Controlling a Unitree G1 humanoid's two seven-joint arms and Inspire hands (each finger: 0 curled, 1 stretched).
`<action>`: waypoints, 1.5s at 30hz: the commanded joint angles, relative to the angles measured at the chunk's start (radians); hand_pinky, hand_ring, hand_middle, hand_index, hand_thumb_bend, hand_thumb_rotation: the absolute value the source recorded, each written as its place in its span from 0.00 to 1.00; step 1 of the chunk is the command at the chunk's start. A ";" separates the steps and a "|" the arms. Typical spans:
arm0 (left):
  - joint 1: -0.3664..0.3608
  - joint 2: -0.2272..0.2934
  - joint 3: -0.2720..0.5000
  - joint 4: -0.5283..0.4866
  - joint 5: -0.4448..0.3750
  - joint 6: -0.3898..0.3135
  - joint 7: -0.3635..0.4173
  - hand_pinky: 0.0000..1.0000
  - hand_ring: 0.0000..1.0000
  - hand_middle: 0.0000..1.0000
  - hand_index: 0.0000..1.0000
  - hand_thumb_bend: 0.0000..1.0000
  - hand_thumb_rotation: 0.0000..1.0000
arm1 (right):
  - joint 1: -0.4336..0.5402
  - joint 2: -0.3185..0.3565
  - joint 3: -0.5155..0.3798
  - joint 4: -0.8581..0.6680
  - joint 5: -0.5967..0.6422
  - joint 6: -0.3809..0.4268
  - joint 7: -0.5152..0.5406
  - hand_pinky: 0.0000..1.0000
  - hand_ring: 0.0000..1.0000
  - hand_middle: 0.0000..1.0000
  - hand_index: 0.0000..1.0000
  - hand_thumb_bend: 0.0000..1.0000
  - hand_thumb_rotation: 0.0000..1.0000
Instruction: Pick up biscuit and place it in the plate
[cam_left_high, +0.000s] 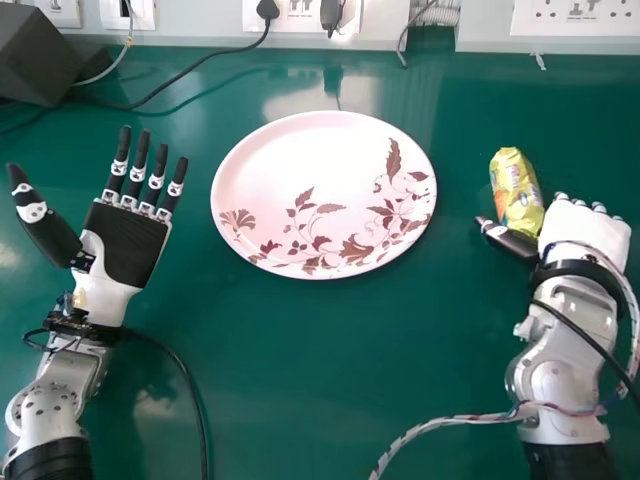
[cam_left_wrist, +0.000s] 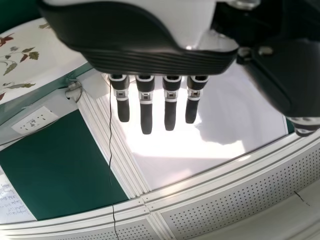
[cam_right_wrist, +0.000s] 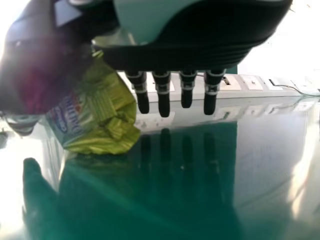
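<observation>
Step in hand, as I read it: pick-up, with the grasp not yet made. The biscuit (cam_left_high: 516, 190), in its yellow wrapper, lay on the green table (cam_left_high: 300, 400) to the right of the plate (cam_left_high: 285, 165), clear of the rim. My right hand (cam_left_high: 585, 235) was right next to it, low over the table, wide open: fingers (cam_right_wrist: 164, 95) out straight, thumb (cam_left_high: 510, 240) held off to the side by the near end of the wrapper. I had hold of nothing. Light contact at the thumb: couldn't tell.

Left hand (cam_left_high: 125, 245) sat idle on the plate's other side, open.

Next move called for a small shift to seat the biscuit deeper between thumb and fingers, then a gentle close and a check that it was held before any lift. After that, straight up, across to the left, down into the plate, release. Main risk, my judgement: the thumb nudging it away, or a pinch on loose wrapper only, so it would slip or swing. Too hard a squeeze could crush it.
</observation>
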 joint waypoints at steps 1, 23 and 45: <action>0.045 -0.018 0.007 0.019 -0.006 0.013 0.003 0.91 0.86 0.90 0.94 1.00 0.68 | -0.009 -0.013 0.008 0.026 0.028 0.013 -0.023 0.91 0.92 0.95 1.00 1.00 0.74; 0.047 -0.014 0.008 -0.001 -0.012 0.037 0.029 0.87 0.85 0.90 0.93 1.00 0.69 | -0.019 -0.070 0.068 -0.131 0.019 0.059 0.058 0.83 0.89 0.92 0.97 1.00 0.72; 0.053 -0.007 0.017 -0.002 -0.035 0.060 0.020 0.82 0.85 0.88 0.91 1.00 0.70 | -0.087 -0.090 0.033 -0.032 0.026 0.040 0.075 0.84 0.90 0.93 0.99 1.00 0.69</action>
